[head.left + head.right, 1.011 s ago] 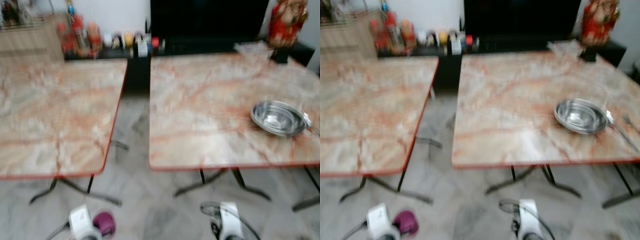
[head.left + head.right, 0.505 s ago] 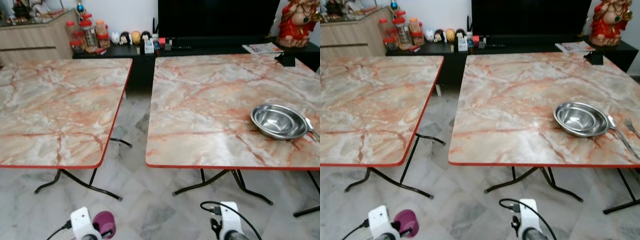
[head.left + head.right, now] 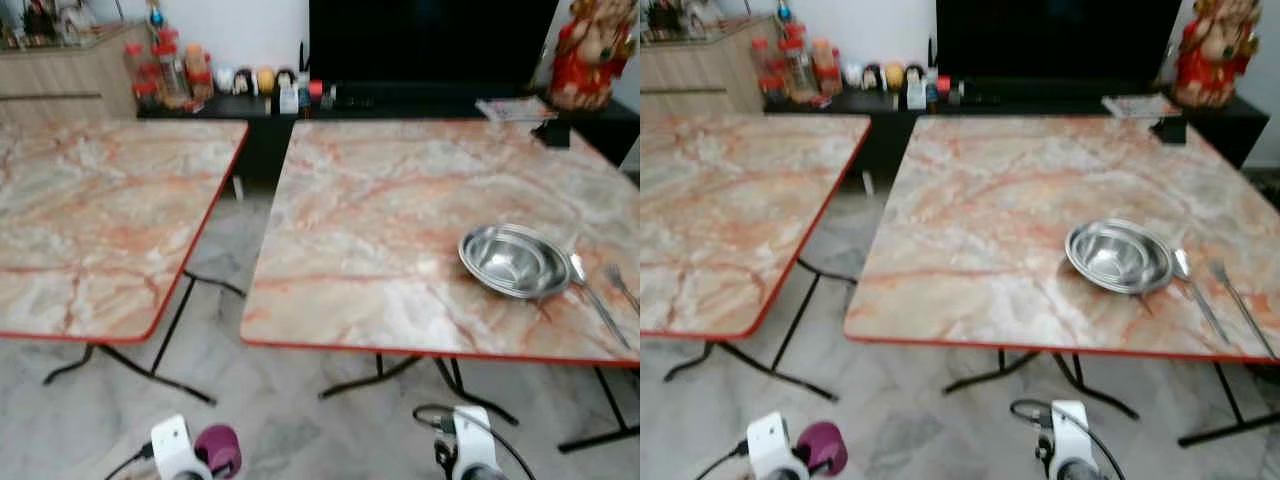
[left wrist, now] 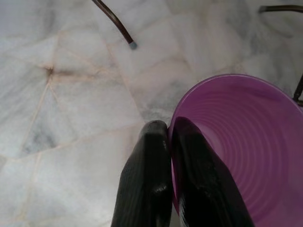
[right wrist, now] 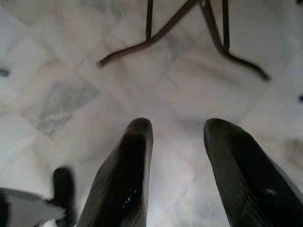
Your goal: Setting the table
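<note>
Nothing on the desk (image 3: 980, 200) has moved; only the camera shifts. Left gripper (image 4: 169, 137), jaws clenched on the purple cup (image 4: 246, 151); right gripper (image 5: 176, 137) jaws released. Steel bowl (image 3: 1118, 257) rests beside spoon (image 3: 1196, 295) and fork (image 3: 1240, 305).

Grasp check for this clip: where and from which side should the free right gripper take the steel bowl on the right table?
Best at the flared rim of the steel bowl, on its near edge. It sits upright and open near the table's front edge, a spoon to its right. The right gripper, open, could come from the front, one finger inside and one outside.
</note>
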